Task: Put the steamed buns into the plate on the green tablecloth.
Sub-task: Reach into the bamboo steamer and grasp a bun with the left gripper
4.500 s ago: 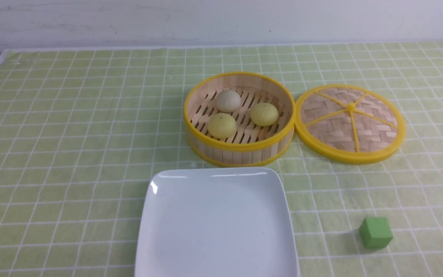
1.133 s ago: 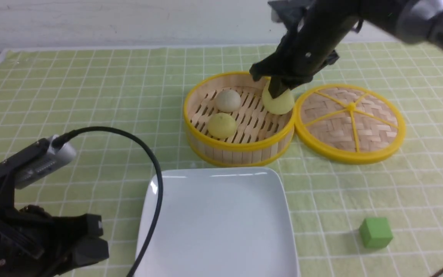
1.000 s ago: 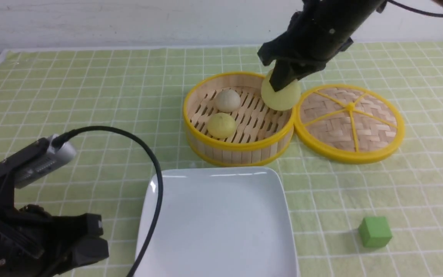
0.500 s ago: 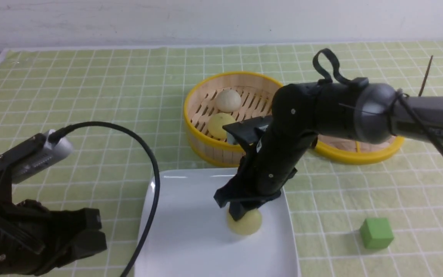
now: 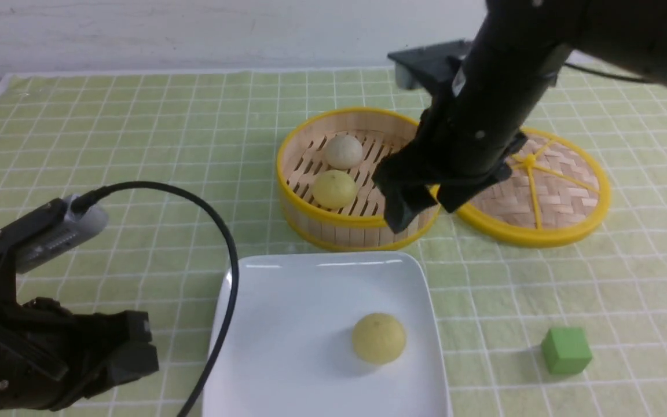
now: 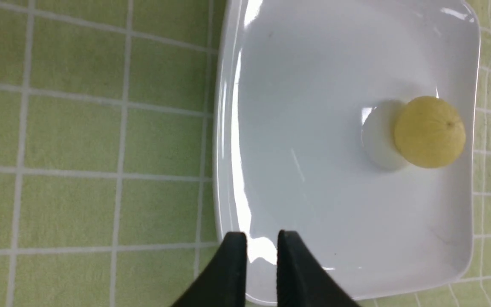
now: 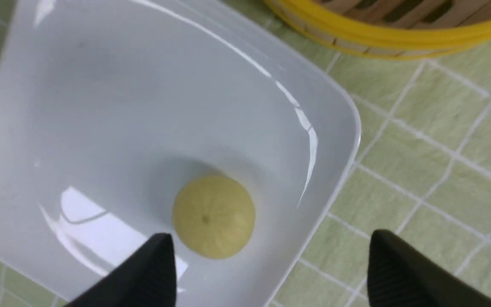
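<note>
One pale yellow steamed bun lies free on the white plate, toward its near right corner. Another yellow bun and an off-white bun sit in the bamboo steamer basket. My right gripper hangs open and empty above the gap between basket and plate, well over the bun. At the plate's left edge, my left gripper is low, its fingers a narrow gap apart and holding nothing. The green tablecloth covers the table.
The woven steamer lid lies right of the basket, partly behind my right arm. A small green cube sits right of the plate. The left arm's black cable arcs over the plate's left edge. The basket rim shows in the right wrist view.
My right gripper opened, let go of the yellow bun on the plate, and rose back toward the basket. The left arm has barely moved since it came in beside the plate.
</note>
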Motion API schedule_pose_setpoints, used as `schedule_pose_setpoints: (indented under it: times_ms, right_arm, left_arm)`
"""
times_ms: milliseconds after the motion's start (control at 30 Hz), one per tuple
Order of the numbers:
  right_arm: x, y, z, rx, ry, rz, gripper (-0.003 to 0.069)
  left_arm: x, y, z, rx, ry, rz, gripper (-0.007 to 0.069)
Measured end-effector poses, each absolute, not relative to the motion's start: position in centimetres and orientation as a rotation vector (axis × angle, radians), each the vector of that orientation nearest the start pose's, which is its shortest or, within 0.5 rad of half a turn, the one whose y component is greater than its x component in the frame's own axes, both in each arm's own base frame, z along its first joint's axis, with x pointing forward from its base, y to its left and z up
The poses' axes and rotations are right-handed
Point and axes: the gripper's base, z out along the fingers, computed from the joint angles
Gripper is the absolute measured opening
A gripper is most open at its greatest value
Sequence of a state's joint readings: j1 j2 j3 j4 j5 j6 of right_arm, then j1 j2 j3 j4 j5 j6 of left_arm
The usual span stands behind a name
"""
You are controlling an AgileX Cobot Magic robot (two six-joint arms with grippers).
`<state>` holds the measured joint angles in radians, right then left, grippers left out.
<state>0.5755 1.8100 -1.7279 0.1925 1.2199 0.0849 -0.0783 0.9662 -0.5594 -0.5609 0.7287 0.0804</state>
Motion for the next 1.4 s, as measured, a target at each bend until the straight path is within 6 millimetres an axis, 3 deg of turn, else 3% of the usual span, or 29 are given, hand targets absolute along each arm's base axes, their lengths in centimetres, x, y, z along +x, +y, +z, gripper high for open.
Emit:
schedule_pose_setpoints:
  times_ms: [100,200,233,267,333,400,467,533,600,633,667,700,733,767,900,933,1000,1133,1300,1333,1400]
  right_arm:
    - [29.3,21.0,36.4,-0.629,2.683,0.455,0.0329]
    - [26.4,19.0,38.6,-0.629,2.628,0.460,0.0139]
    - [25.9,18.7,38.8,-0.629,2.624,0.458,0.0114]
    - [23.8,17.1,39.4,-0.629,2.608,0.436,0.0022]
    - [21.7,15.5,39.6,-0.630,2.596,0.408,-0.0010]
    - [20.1,14.2,39.5,-0.631,2.589,0.386,-0.0015]
    - [16.1,11.4,38.4,-0.633,2.583,0.345,-0.0015]
    - [13.6,9.7,37.1,-0.631,2.585,0.336,-0.0015]
    - [10.8,7.8,35.3,-0.624,2.564,0.342,-0.0015]
    - [10.8,7.8,34.9,-0.625,2.571,0.339,-0.0015]
    - [9.0,6.7,33.7,-0.596,2.492,0.370,-0.0014]
    - [9.0,6.7,33.7,-0.596,2.492,0.370,-0.0014]
    - [7.9,5.9,32.4,-0.546,2.400,0.407,-0.0013]
    - [7.8,5.7,32.2,-0.540,2.387,0.408,-0.0013]
    - [5.5,3.2,29.0,-0.453,2.146,0.381,-0.0008]
    - [5.5,3.2,29.0,-0.453,2.146,0.381,-0.0008]
    - [4.5,1.9,27.9,-0.419,2.082,0.327,-0.0006]
    - [4.4,1.3,27.0,-0.387,2.065,0.270,-0.0003]
    - [4.5,1.1,27.0,-0.348,2.054,0.269,0.0001]
    - [4.5,1.1,27.0,-0.347,2.054,0.269,0.0001]
    - [4.5,1.1,27.0,-0.344,2.053,0.269,0.0003]
  left_arm:
    - [16.3,-4.4,25.0,-0.211,2.535,-0.611,0.0140]
    - [16.4,-4.4,25.0,-0.212,2.529,-0.607,0.0142]
    - [16.4,-4.4,25.0,-0.212,2.528,-0.606,0.0142]
    - [16.5,-4.3,25.1,-0.218,2.513,-0.602,0.0142]
    - [16.6,-4.3,25.2,-0.231,2.493,-0.608,0.0142]
    - [16.8,-4.3,25.3,-0.249,2.472,-0.618,0.0142]
    - [17.2,-4.3,25.6,-0.263,2.443,-0.622,0.0141]
    - [17.9,-4.4,26.3,-0.238,2.450,-0.611,0.0121]
    - [19.3,-4.6,27.2,-0.187,2.506,-0.599,0.0064]
    - [19.6,-4.6,27.6,-0.177,2.502,-0.597,0.0052]
    - [21.0,-4.8,28.5,-0.140,2.547,-0.599,0.0020]
    - [21.0,-4.9,28.3,-0.140,2.563,-0.601,0.0016]
    - [22.5,-5.1,29.2,-0.105,2.591,-0.608,0.0001]
    - [22.8,-5.1,29.3,-0.102,2.589,-0.607,0.0002]
    - [27.3,-6.5,30.7,0.050,2.658,-0.601,0.0002]
    - [27.4,-6.6,30.7,0.060,2.662,-0.597,0.0002]
    - [28.9,-8.7,31.3,0.164,2.699,-0.579,0.0002]
    - [30.2,-11.7,32.1,0.184,2.714,-0.565,0.0009]
    - [33.2,-16.0,32.3,0.051,2.737,-0.546,0.0112]
    - [33.4,-16.1,32.1,0.050,2.744,-0.543,0.0112]
    - [35.2,-18.3,32.0,0.068,2.731,-0.531,0.0202]
